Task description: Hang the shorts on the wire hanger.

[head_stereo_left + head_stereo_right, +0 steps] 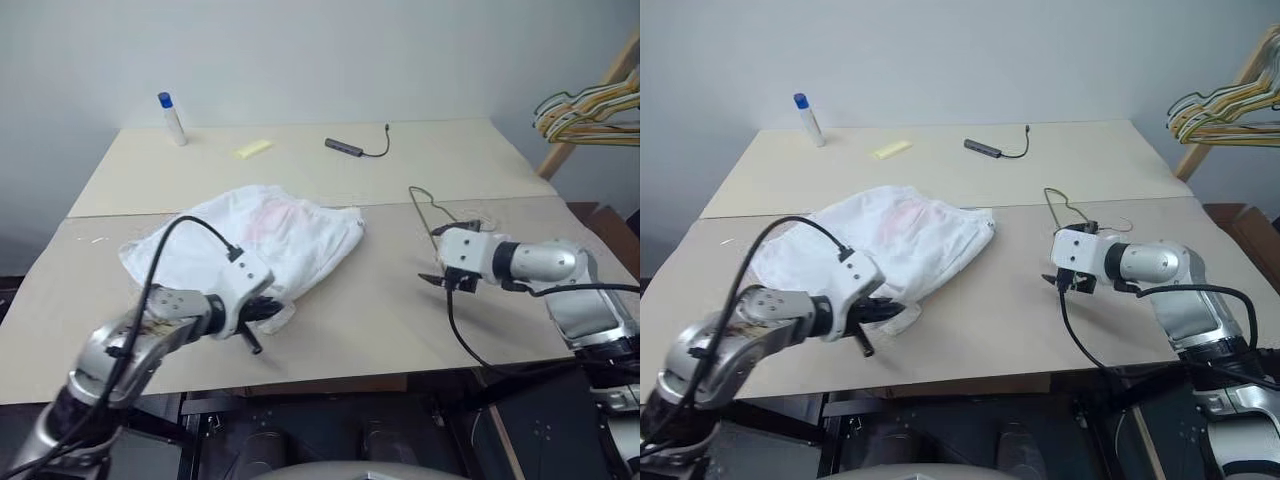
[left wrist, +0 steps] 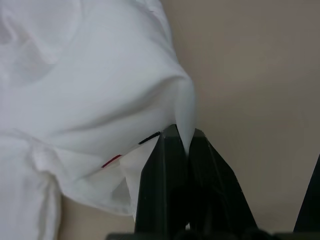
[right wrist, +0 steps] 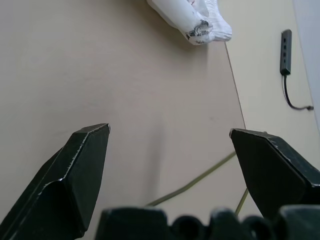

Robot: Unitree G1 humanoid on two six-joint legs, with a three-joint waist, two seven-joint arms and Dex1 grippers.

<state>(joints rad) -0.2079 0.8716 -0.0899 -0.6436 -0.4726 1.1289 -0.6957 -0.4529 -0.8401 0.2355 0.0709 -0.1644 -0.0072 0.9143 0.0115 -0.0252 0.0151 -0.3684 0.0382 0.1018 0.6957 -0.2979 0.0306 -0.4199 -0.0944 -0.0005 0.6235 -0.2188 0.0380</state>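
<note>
the two head views look forward and down from above the arms, taking in the whole tabletop (image 1: 420, 300) up to the back wall; they share almost the same scene, slightly offset sideways. the left wrist view sits very close behind its black fingers (image 2: 165, 185), facing the shorts (image 2: 90, 90) and a strip of tabletop. the right wrist view looks low along the tabletop past its own jaws, catching the wire hanger (image 3: 192, 182) and the shorts' far edge.

No text, brand, number or sign can be read anywhere. The shorts (image 2: 90, 90) carry a small tag (image 2: 131, 149) with a red and a black stripe near their pinched edge, but no letters show on it.
</note>
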